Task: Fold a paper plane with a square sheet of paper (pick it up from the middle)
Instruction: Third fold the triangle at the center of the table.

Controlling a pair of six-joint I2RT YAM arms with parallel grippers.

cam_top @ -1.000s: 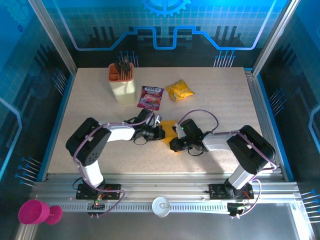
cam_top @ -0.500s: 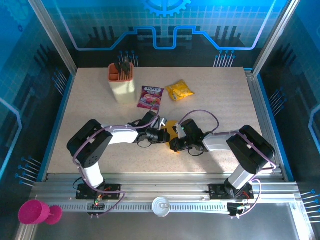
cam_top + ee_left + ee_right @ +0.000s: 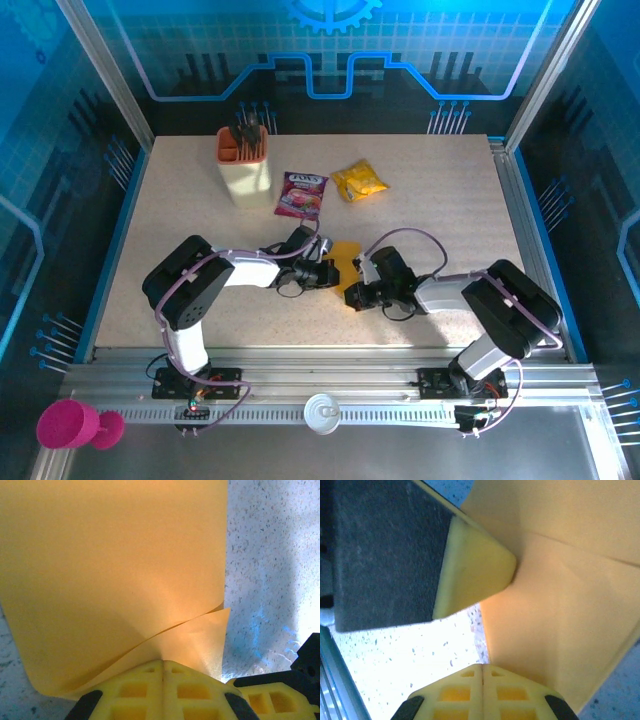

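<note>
My left gripper (image 3: pixel 334 272) is clenched on the square sheet of paper (image 3: pixel 343 258). In the left wrist view, the fingers meet with two curled layers of the sheet pinched between them. My right gripper (image 3: pixel 353 293) is clamped shut on the nearer end of the same sheet. The sheet sits between both grippers near the middle of the table (image 3: pixel 200 210), bent and partly lifted, well apart from the purple packet (image 3: pixel 302 193).
</note>
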